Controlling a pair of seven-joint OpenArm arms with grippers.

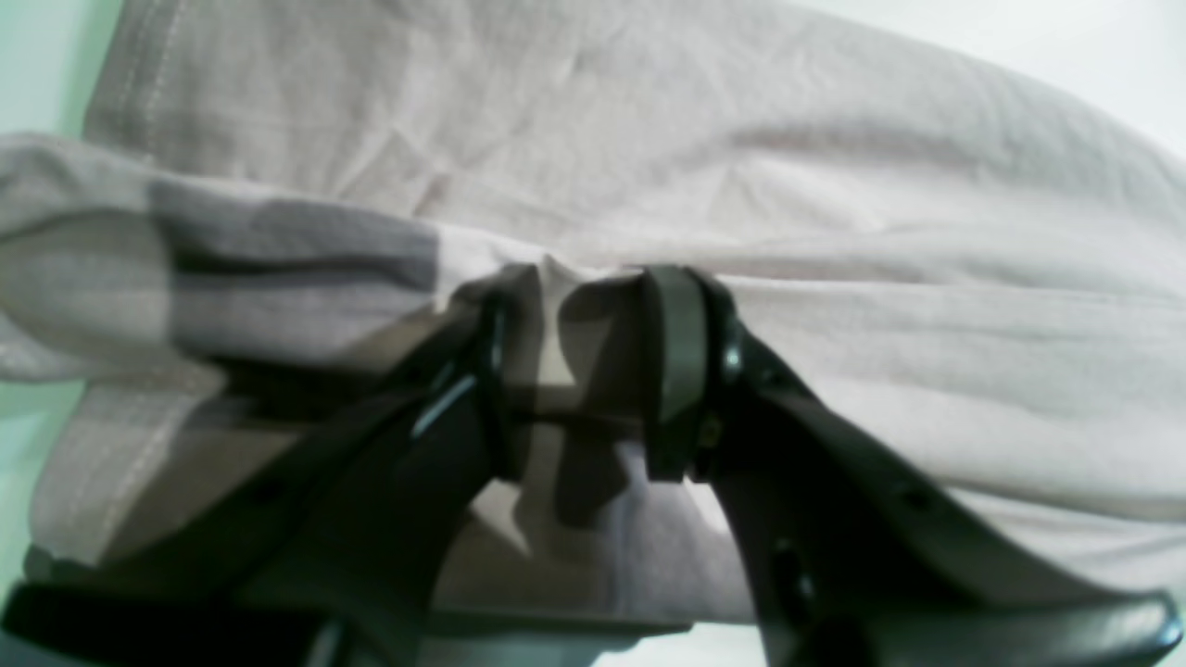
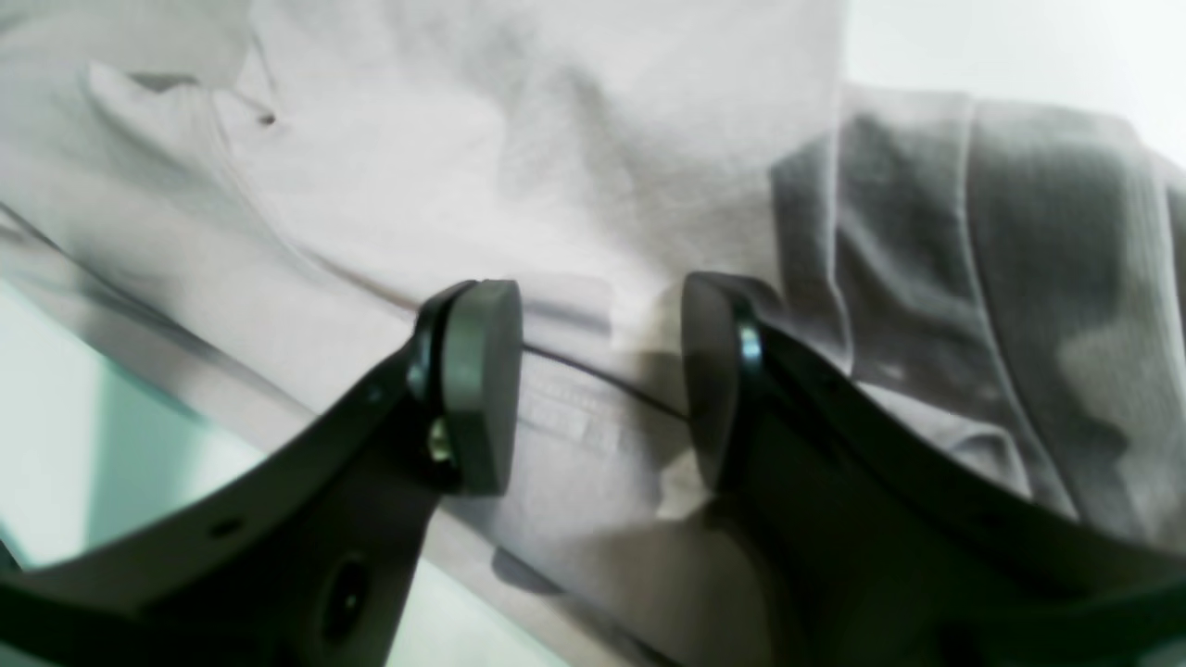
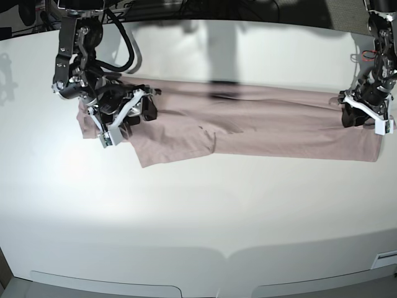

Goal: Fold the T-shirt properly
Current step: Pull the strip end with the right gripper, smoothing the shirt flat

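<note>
The mauve-pink T-shirt (image 3: 248,127) lies as a long folded strip across the white table (image 3: 198,217), with a flap (image 3: 177,148) sticking out toward the front. My left gripper (image 3: 363,115) rests on its end at the base view's right. In the left wrist view (image 1: 579,371) the jaws stand apart with a bunched fold of the shirt (image 1: 834,232) between them. My right gripper (image 3: 127,108) is above the opposite end. In the right wrist view (image 2: 602,389) it is open, and the shirt (image 2: 556,139) lies flat under the gap.
Bare white tabletop lies in front of and behind the shirt. Black cables (image 3: 127,46) hang by the right arm at the back. The table's front edge (image 3: 198,273) runs along the bottom of the base view.
</note>
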